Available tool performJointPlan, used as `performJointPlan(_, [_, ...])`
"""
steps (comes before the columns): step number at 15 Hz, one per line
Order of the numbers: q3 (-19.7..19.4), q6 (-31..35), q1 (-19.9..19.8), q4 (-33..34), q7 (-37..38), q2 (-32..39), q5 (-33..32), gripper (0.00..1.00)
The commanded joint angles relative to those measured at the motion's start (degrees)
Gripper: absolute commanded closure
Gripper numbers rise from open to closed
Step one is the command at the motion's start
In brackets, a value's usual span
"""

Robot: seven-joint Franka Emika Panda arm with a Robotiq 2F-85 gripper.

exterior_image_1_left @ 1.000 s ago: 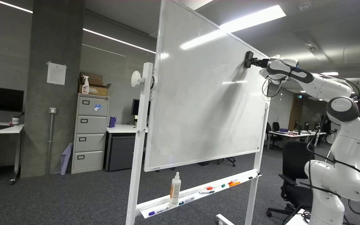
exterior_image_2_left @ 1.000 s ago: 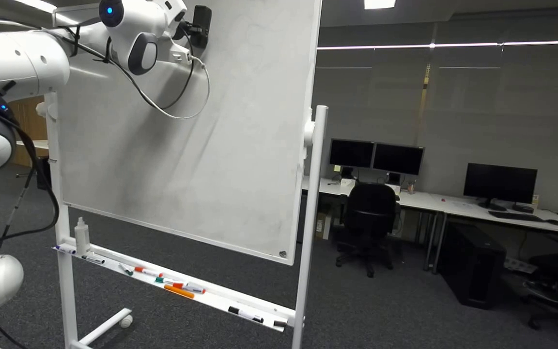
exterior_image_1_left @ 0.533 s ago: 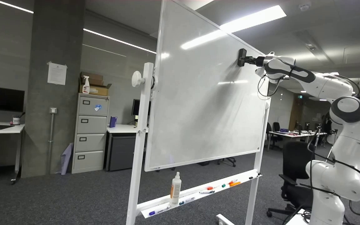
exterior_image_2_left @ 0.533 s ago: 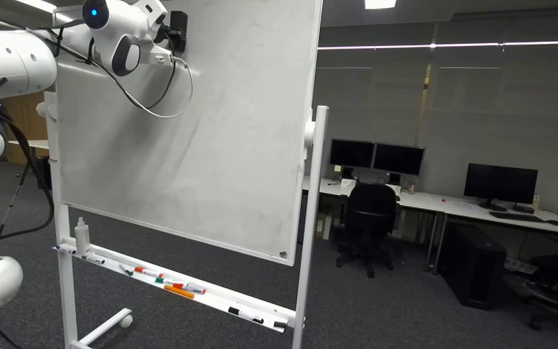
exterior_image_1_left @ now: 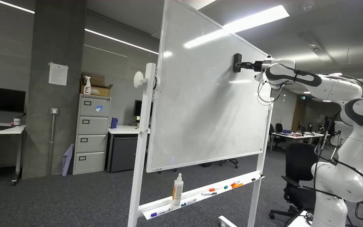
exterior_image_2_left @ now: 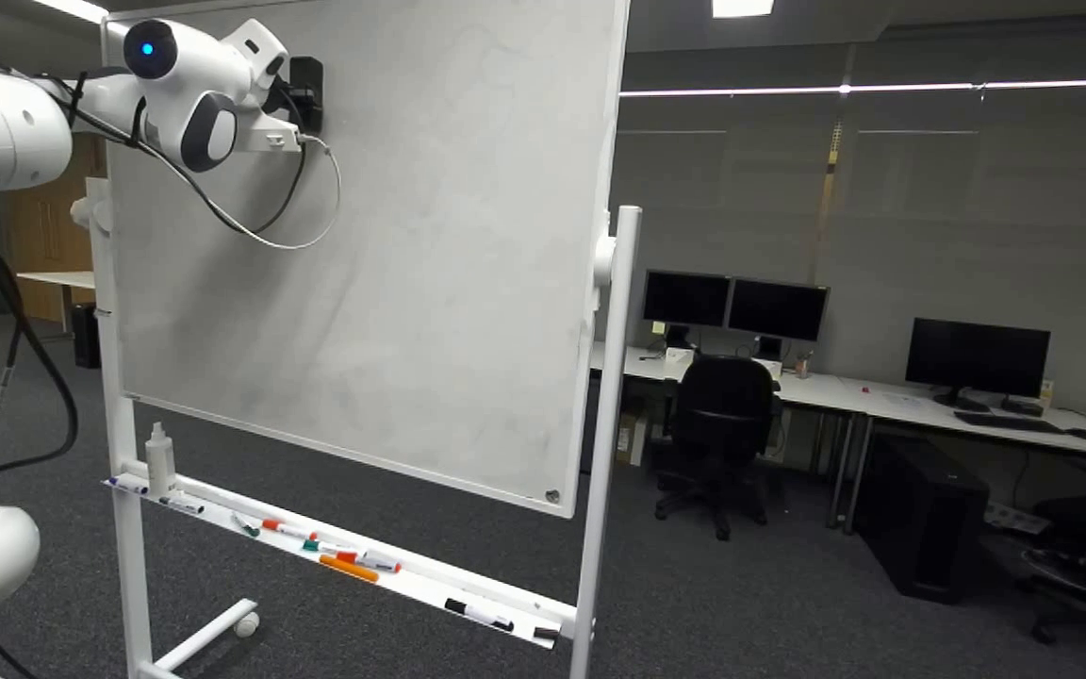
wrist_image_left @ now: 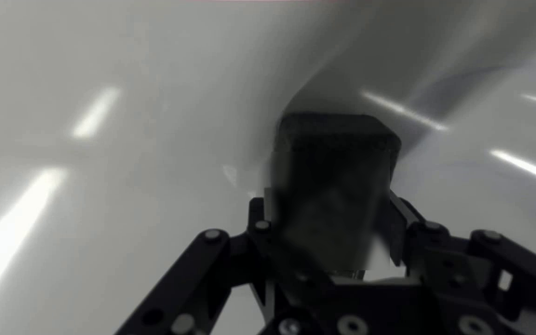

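The whiteboard (exterior_image_1_left: 194,126) is smooth and glossy, streaked with reflected light; the whiteboard eraser (wrist_image_left: 338,128) looks matt. The robot arm (exterior_image_1_left: 340,88) has smooth, softly shiny casing. The pillar (exterior_image_1_left: 58,126) looks like dull bare concrete, the filing cabinet (exterior_image_1_left: 92,129) painted metal, the carpet (exterior_image_1_left: 74,198) rough and matt, the bottle (exterior_image_1_left: 177,190) translucent plastic.

In both exterior views, a bottle (exterior_image_1_left: 177,190) stands upright near the left edge of the narrow white surface (exterior_image_2_left: 413,579), and a blue-capped marker (exterior_image_1_left: 160,212) lies closest to that edge. An orange marker (exterior_image_2_left: 349,567) lies along the front edge; a black-capped marker (exterior_image_2_left: 478,613) lies towards the right edge. In an exterior view, a spray bottle (exterior_image_1_left: 87,86) stands on a grey filing cabinet (exterior_image_1_left: 92,140), in front of cardboard boxes (exterior_image_1_left: 100,90).
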Motion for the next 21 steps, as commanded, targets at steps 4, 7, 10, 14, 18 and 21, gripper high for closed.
performJointPlan(4, [12.1,4.69,-11.78,-16.66,2.19,-8.36,-2.66,0.69])
performJointPlan(7, [18.27,3.81,-18.41,-21.38,4.02,-11.25,-2.26,0.69])
performJointPlan(10, [24.1,1.21,-25.18,-25.21,7.68,-14.71,-3.17,0.69])
performJointPlan(14, [31.87,-4.21,-34.87,-28.3,14.5,-18.86,-4.73,0.69])
performJointPlan(18, [40.07,-14.3,-46.69,-28.52,26.51,-22.34,-5.97,0.69])
performJointPlan(21, [43.81,-23.26,-52.2,-27.91,35.32,-24.45,-6.31,0.69])
